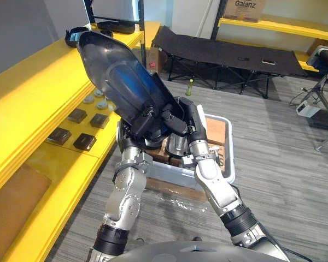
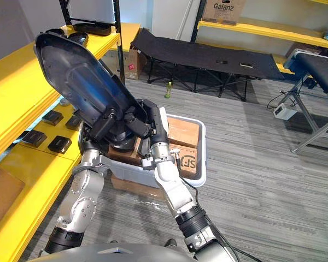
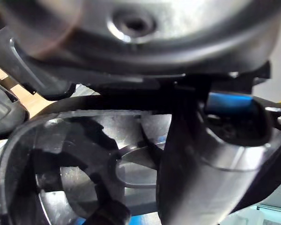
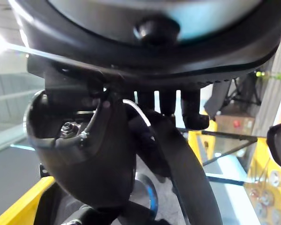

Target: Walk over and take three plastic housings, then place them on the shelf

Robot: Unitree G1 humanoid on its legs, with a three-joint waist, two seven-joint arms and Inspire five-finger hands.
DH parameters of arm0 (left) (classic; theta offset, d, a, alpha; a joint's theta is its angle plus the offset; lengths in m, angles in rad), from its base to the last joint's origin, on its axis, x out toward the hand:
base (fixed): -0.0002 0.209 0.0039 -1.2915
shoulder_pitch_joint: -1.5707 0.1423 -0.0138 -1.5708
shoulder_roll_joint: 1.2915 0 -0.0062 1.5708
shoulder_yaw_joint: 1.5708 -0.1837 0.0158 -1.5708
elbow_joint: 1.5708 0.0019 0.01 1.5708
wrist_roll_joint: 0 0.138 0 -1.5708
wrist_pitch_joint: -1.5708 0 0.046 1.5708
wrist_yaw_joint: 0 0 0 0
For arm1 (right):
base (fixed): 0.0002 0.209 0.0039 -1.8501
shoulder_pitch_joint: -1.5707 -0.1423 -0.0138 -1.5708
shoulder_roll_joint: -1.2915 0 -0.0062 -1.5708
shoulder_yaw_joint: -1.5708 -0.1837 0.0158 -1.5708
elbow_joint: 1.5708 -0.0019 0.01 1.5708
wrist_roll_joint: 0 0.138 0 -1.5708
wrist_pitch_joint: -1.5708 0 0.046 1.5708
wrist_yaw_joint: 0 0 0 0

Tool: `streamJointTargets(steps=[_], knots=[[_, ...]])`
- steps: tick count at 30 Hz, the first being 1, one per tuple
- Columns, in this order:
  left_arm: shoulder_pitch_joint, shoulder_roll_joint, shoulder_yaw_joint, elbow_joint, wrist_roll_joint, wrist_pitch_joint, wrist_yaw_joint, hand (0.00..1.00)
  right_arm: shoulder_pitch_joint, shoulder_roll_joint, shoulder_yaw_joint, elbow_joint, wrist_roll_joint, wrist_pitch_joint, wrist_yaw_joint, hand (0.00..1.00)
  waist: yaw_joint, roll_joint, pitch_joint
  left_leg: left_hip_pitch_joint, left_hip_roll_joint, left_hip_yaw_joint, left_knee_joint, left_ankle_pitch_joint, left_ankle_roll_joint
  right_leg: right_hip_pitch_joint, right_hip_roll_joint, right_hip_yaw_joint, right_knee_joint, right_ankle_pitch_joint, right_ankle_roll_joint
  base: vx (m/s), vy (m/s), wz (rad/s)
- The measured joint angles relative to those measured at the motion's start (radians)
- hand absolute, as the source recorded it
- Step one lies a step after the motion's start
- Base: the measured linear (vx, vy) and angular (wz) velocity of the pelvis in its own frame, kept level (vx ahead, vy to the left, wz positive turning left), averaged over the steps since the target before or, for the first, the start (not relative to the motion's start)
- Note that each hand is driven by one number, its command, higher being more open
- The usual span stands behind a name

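The eye views are showing the whole housing (image 1: pixel 126 76): a long, dark, glossy shell with a blue sheen along its hollow inner side. It is broad and rounded at the far end and narrowing toward the hands. It is hanging raised in the air, leaning toward the yellow shelf (image 1: pixel 38 87) on the robot's left, with its far end up by the upper board. The left hand (image 1: pixel 147 123) is gripping the narrow near end from below with curled fingers. The right hand (image 1: pixel 177 117) is clamping the same end from the right, close beside the left. Below them a pale bin (image 1: pixel 229 164) is sitting on the floor with cardboard (image 1: pixel 216 134) inside. Small black pads (image 1: pixel 85 142) are lying on the lower shelf board, and a black cot (image 1: pixel 224 54) is standing well behind. The wrist views are giving a closer look. The left wrist view is looking into the housing's hollow inner side, grey and moulded with a round ring. The right wrist view is showing the right hand's fingers (image 4: pixel 192 112) hooked over the housing's thin dark edge, with the shelf's yellow boards past them.
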Motion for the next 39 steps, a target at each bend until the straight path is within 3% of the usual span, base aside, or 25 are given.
streamJointTargets(steps=[1, 2, 8, 16, 24, 29, 33, 39], knots=[[0.0, 0.0, 0.0, 0.0, 0.0, 0.0, 0.0, 0.0, 0.0, 0.0, 0.0, 0.0, 0.0, 0.0, 0.0, 0.0, -0.001, 0.0, 0.0, 0.0, 0.0, 0.0, 0.0, 0.0, 0.0, 0.0, 0.0, 0.0, 0.0, 0.0, 0.0, 0.0, 0.0, 0.0], [0.0, 0.0, 0.0, 0.0, -0.001, -0.001, 0.0, 0.0, 0.0, 0.0, 0.0, 0.0, 0.0, 0.0, 0.0, 1.0, -0.003, 0.0, 0.0, 0.001, 0.001, 0.001, -0.001, 0.0, 0.0, 0.0, 0.001, 0.0, 0.0, -0.001, -0.001, 0.0, 0.0, 0.0], [0.0, 0.0, 0.009, 0.0, 0.002, -0.016, 0.013, 0.0, 0.007, 0.0, 0.024, -0.012, 0.012, -0.025, 0.03, 1.0, -0.008, 0.008, -0.007, 0.002, 0.003, 0.005, -0.001, -0.001, -0.001, -0.002, 0.003, 0.003, 0.0, -0.003, -0.004, 0.0, 0.0, -0.02], [-0.009, -0.002, 0.014, -0.007, 0.095, -0.025, 0.05, 0.0, 0.052, 0.027, 0.034, -0.045, 0.165, -0.018, 0.046, 1.0, -0.004, 0.011, -0.022, 0.003, 0.002, 0.005, -0.001, -0.002, -0.001, -0.002, 0.003, 0.004, 0.0, -0.003, -0.004, 0.0, 0.0, 0.0], [-0.01, -0.014, 0.103, -0.082, 0.334, -0.027, 0.208, 0.0, 0.167, 0.03, -0.011, -0.23, 0.321, -0.013, 0.039, 1.0, -0.009, 0.012, -0.021, 0.008, 0.008, 0.02, 0.0, -0.008, -0.009, -0.006, 0.015, 0.022, 0.0, -0.006, -0.008, 0.0, -0.001, -0.06], [-0.007, -0.03, 0.189, -0.085, 0.445, -0.028, 0.31, 0.0, 0.202, 0.03, -0.078, -0.294, 0.323, -0.012, 0.04, 1.0, -0.021, 0.014, -0.022, 0.009, 0.013, 0.03, -0.001, -0.009, -0.011, -0.011, 0.019, 0.032, 0.0, -0.007, -0.01, -0.01, 0.005, -0.06], [-0.006, -0.028, 0.21, -0.085, 0.506, -0.031, 0.307, 0.0, 0.245, 0.028, -0.099, -0.294, 0.317, 0.008, 0.055, 1.0, -0.026, 0.015, -0.021, 0.009, 0.016, 0.048, -0.002, -0.012, -0.012, -0.021, 0.021, 0.048, 0.0, -0.007, -0.009, 0.0, 0.014, -0.11], [0.058, -0.026, 0.219, -0.085, 0.507, -0.068, 0.17, 0.0, 0.343, 0.025, -0.264, -0.216, 0.311, 0.072, 0.112, 1.0, -0.033, 0.024, -0.018, 0.01, 0.02, 0.068, -0.003, -0.019, -0.011, -0.031, 0.024, 0.068, 0.0, -0.006, -0.008, 0.0, 0.012, -0.1]])
